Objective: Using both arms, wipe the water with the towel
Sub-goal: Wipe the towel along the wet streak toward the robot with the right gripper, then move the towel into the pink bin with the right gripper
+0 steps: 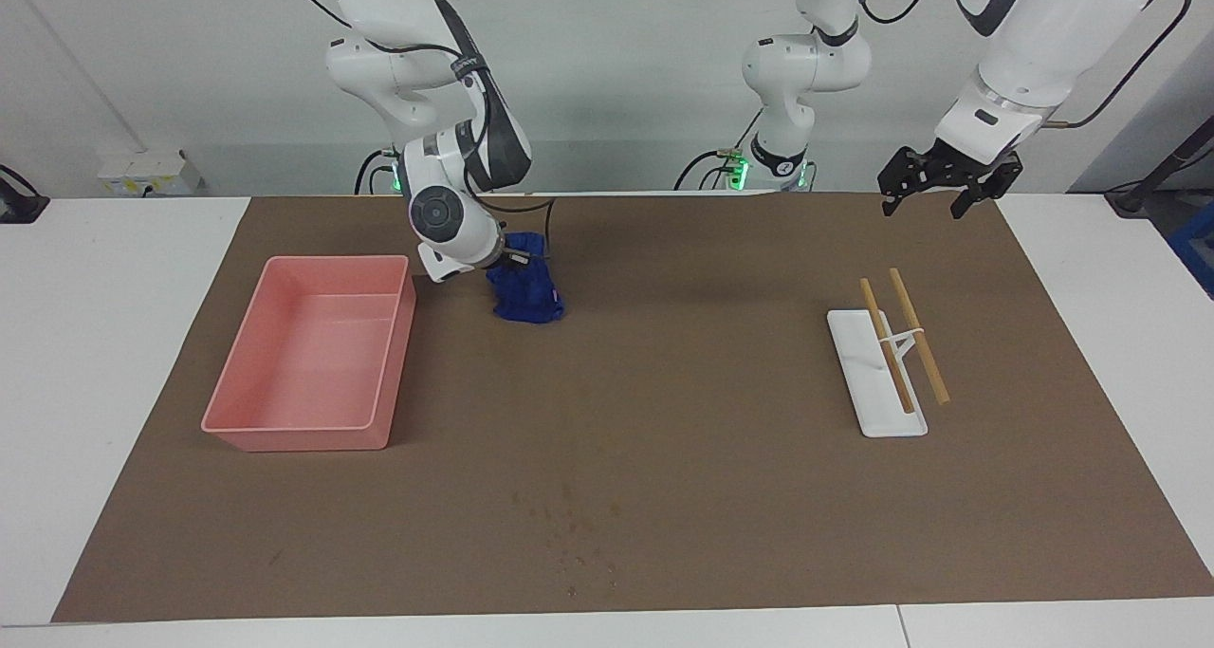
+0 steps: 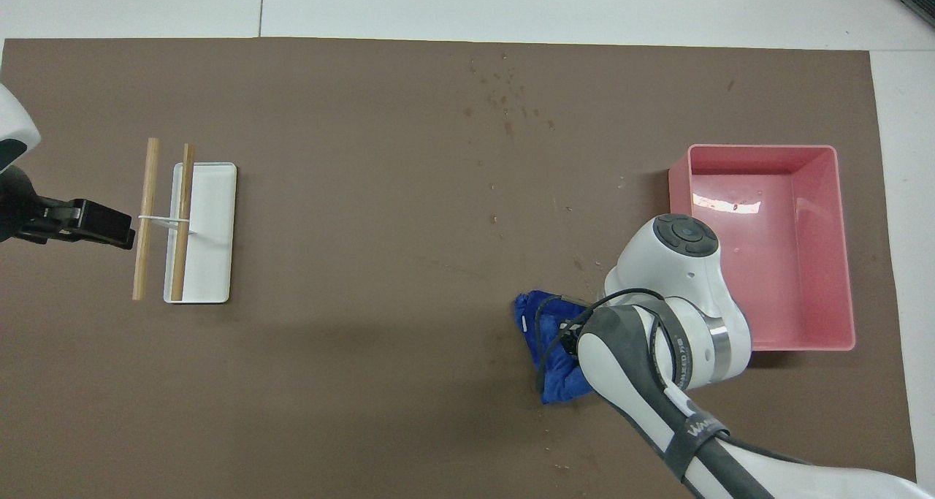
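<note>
The blue towel (image 1: 527,292) is bunched on the brown mat beside the pink tray's corner nearest the robots. My right gripper (image 1: 513,255) is shut on the towel's top edge. From overhead the towel (image 2: 549,353) pokes out from under the right arm, which hides most of the right gripper (image 2: 569,330). The water (image 1: 572,532) shows as small dark specks near the mat's edge farthest from the robots, well apart from the towel; overhead the water (image 2: 509,103) lies high in the view. My left gripper (image 1: 922,208) hangs open and empty in the air, over the mat near the wooden sticks (image 2: 148,218), and waits.
A pink tray (image 1: 296,431), also seen overhead (image 2: 846,265), sits empty toward the right arm's end. A white tray (image 1: 877,411) bearing two wooden sticks (image 1: 915,335) lies toward the left arm's end. A few more specks (image 2: 566,455) dot the mat near the robots.
</note>
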Robot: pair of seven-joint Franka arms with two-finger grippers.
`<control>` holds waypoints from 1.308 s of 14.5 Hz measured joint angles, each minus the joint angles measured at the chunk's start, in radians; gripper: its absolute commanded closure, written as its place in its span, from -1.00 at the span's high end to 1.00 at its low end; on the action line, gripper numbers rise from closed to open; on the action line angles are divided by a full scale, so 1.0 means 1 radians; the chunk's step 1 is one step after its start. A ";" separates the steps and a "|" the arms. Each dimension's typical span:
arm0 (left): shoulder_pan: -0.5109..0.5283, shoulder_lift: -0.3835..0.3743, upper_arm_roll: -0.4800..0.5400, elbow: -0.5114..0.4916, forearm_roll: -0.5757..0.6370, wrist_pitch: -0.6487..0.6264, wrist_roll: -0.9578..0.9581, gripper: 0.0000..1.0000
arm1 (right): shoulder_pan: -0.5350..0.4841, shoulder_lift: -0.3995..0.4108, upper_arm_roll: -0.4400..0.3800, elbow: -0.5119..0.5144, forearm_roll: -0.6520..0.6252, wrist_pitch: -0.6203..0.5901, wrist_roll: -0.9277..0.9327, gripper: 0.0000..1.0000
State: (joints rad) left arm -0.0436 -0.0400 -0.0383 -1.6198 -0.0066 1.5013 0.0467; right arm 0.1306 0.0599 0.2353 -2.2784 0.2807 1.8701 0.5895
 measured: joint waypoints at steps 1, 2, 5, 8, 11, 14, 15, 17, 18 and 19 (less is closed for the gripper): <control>0.000 0.000 0.000 0.000 0.000 0.000 0.000 1.00 | 0.000 -0.018 0.000 -0.018 0.000 -0.019 0.000 -1.00; 0.000 0.000 0.000 0.000 0.000 0.000 0.000 1.00 | 0.000 -0.034 0.000 -0.032 0.000 -0.040 0.000 -1.00; 0.000 0.000 0.000 0.000 0.000 0.000 0.000 1.00 | 0.000 -0.076 0.000 -0.041 0.000 -0.108 0.000 -1.00; 0.000 0.000 0.000 0.000 0.000 0.000 0.000 1.00 | 0.000 -0.151 0.000 -0.011 0.000 -0.113 0.000 -1.00; 0.000 0.000 0.000 0.000 0.000 0.000 0.000 1.00 | -0.006 -0.215 -0.005 0.102 0.000 -0.174 0.000 -1.00; 0.000 0.000 0.000 0.000 0.000 0.000 0.000 1.00 | -0.047 -0.227 -0.011 0.218 -0.007 -0.219 0.000 -1.00; 0.000 0.000 0.000 0.000 0.000 0.000 0.000 1.00 | -0.071 -0.225 -0.011 0.247 -0.025 -0.223 0.000 -1.00; 0.000 0.000 0.000 0.000 0.000 0.000 0.000 1.00 | -0.115 -0.214 -0.014 0.302 -0.085 -0.224 -0.025 -1.00; 0.000 0.000 0.000 0.000 0.000 0.000 0.000 1.00 | -0.135 -0.201 -0.014 0.334 -0.120 -0.225 -0.046 -1.00; 0.000 0.000 0.000 0.000 0.000 0.000 0.000 1.00 | -0.150 -0.185 -0.015 0.365 -0.155 -0.225 -0.066 -1.00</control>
State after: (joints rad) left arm -0.0435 -0.0400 -0.0387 -1.6198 -0.0066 1.5013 0.0467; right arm -0.0193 -0.1250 0.2203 -1.9137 0.1257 1.6454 0.5239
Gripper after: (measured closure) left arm 0.000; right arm 0.841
